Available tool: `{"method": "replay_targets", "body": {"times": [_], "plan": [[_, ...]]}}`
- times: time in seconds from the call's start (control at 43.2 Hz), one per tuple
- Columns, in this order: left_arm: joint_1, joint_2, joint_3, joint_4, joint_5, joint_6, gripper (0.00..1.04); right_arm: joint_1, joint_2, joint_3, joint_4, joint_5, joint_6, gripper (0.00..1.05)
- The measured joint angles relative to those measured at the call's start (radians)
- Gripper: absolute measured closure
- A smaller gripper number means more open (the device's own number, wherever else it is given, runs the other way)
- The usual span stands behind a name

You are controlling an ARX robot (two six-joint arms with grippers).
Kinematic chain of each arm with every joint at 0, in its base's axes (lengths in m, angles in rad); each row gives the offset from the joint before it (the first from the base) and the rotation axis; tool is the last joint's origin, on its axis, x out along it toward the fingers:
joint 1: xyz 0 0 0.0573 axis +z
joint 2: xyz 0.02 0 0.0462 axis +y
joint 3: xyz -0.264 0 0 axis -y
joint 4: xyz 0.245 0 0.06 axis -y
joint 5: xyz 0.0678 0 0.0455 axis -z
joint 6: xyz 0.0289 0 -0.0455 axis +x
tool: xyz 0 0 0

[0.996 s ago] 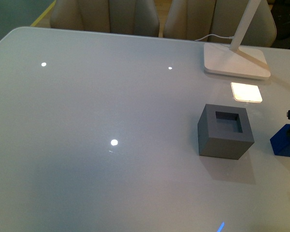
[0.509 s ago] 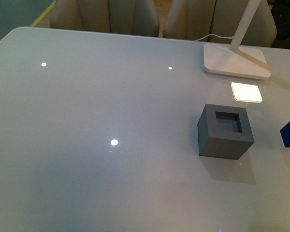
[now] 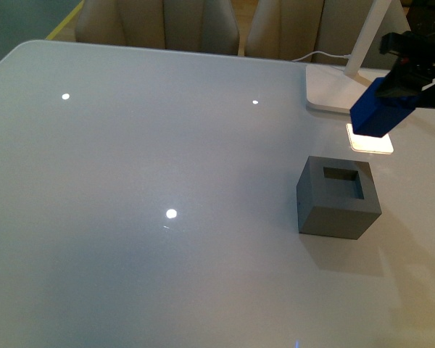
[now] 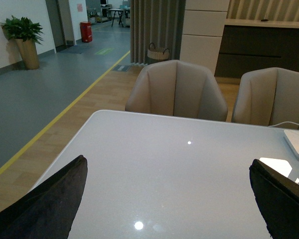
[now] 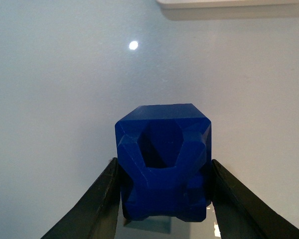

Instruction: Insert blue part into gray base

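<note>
Front view: the right pincer [image 3: 406,80] holds the small deep-blue plastic block [image 3: 379,110] in the air. The matte dark-gray cube [image 3: 338,197] sits on the desk [image 3: 167,159], recess upward.
Left wrist view: the left pincer [image 4: 167,167] gapes wide, holding nothing.
Right wrist view: the right pincer clamps the block's sides.

The right pincer [image 3: 408,71] runs off the front view's right edge; the lamp [image 3: 330,90] is cropped at its top.
</note>
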Motion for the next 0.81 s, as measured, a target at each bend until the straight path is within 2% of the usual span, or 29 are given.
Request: {"method": "replay_targets", "body": {"times": [0.232, 0.811], "plan": [[0.000, 0.000, 0.000, 0.000, 0.000, 0.000, 0.07, 0.076, 0.000, -0.024, -0.005, -0.005, 0.059, 0.61], [0.000, 0.000, 0.000, 0.000, 0.000, 0.000, 0.07, 0.115, 0.013, -0.106, -0.021, -0.014, 0.108, 0.62]]}}
